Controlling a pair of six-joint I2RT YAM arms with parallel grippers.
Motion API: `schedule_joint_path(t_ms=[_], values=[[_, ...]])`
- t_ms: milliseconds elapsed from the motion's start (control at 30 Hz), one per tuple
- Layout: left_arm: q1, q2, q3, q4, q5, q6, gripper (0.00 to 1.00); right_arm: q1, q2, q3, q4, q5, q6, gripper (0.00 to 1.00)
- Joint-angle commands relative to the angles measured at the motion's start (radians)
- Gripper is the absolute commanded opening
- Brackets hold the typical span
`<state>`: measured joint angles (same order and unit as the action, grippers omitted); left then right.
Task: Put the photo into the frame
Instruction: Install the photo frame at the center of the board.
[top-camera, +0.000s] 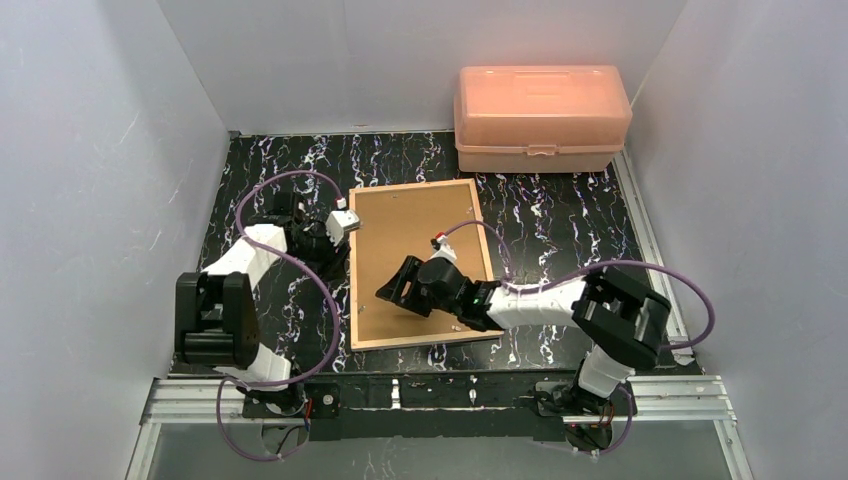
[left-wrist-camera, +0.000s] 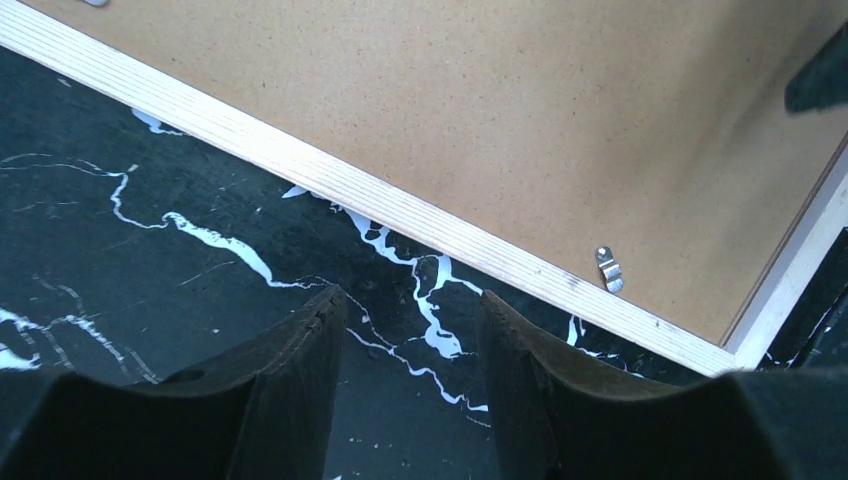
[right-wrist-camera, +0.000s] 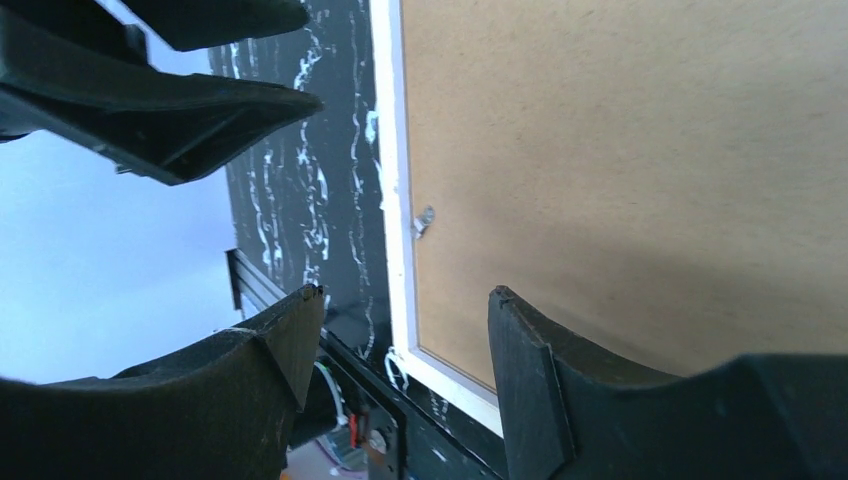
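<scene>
The frame (top-camera: 420, 339) lies back-up in the middle of the black marbled table, with a plain brown backing board (top-camera: 415, 240) filling it. The photo is hidden. My left gripper (top-camera: 335, 248) sits low beside the frame's left side, open and empty; its wrist view shows the light wood edge (left-wrist-camera: 400, 215) just ahead of the gripper (left-wrist-camera: 412, 310) and a small metal clip (left-wrist-camera: 608, 268). My right gripper (top-camera: 392, 290) hovers over the frame's near-left part, open with nothing between its fingers. In its wrist view the gripper (right-wrist-camera: 405, 305) straddles the frame's white border (right-wrist-camera: 393, 200).
A translucent orange lidded box (top-camera: 540, 118) stands at the back right. White walls close in the table on three sides. A black rail (top-camera: 440, 392) runs along the near edge, between the arm bases.
</scene>
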<state>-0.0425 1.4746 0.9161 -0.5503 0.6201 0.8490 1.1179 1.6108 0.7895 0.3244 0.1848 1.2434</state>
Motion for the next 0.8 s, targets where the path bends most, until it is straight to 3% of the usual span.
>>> schedule_joint_path(t_ms=[0,333,767], values=[[0.002,0.053,0.042,-0.022,0.045,-0.025,0.49,0.045,0.074,0.022,0.223,0.055,0.137,0.69],[0.001,0.136,0.074,-0.051,0.064,0.035,0.48,0.103,0.234,0.075,0.345,0.047,0.217,0.67],[0.002,0.177,0.103,-0.089,0.04,0.067,0.45,0.104,0.31,0.138,0.307,0.027,0.223,0.66]])
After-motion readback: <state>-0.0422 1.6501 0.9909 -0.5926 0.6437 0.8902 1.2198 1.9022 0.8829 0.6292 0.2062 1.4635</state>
